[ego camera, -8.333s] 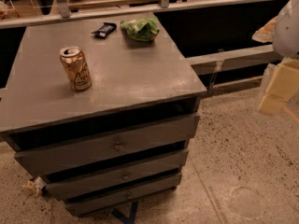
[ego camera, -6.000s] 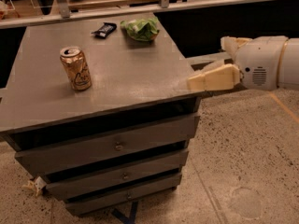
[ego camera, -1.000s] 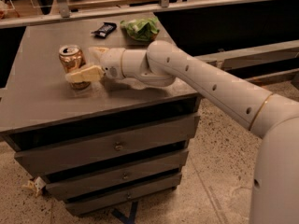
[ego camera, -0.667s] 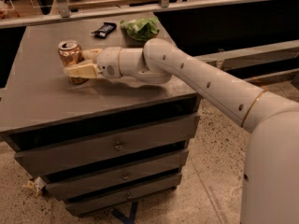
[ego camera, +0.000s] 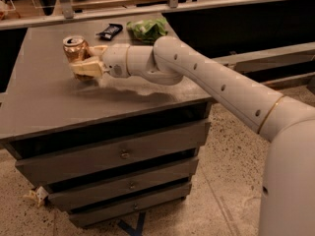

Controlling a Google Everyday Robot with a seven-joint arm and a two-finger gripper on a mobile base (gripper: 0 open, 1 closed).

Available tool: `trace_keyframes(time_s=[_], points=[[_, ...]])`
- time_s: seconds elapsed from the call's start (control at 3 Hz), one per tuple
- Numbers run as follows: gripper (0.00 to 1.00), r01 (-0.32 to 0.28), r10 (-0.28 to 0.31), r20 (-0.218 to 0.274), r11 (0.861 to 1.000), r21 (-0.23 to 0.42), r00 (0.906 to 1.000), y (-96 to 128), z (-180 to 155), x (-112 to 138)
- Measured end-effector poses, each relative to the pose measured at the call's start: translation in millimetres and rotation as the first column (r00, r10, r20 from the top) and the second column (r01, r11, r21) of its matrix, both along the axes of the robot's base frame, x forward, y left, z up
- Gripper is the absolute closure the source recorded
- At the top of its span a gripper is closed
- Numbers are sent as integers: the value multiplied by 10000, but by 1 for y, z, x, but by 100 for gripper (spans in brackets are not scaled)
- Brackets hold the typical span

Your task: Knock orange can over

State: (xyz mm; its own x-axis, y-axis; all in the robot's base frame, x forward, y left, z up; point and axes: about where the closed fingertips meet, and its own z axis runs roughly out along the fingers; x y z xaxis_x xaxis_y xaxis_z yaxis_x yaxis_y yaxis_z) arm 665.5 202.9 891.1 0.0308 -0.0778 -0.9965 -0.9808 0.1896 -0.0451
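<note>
Pincer (ego camera: pixel 83 59) sits low over the desk's (ego camera: pixel 47 100) left rear, its fingers (ego camera: pixel 84 69) closing on the can. One lies across the lower front of the can (ego camera: pixel 74 47), the other just beside its right flank. The closing is judged to suit a grip rather than a sideways shove. The can is held just off the desk, not yet down; any lean cannot be told. The arm reaches in from the right, passing in front of the wrapper (ego camera: pixel 109 31) and green bag (ego camera: pixel 147 29), likely to spare them.
</note>
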Motion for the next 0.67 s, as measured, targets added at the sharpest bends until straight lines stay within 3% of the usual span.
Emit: trace_keyframes(time_s=[0.33, 0.67], points=[[100, 340, -313, 541, 9982, -498, 9980, -13, 12, 4], [100, 547, -381, 1170, 9883, -1421, 9924, -26, 25, 9]])
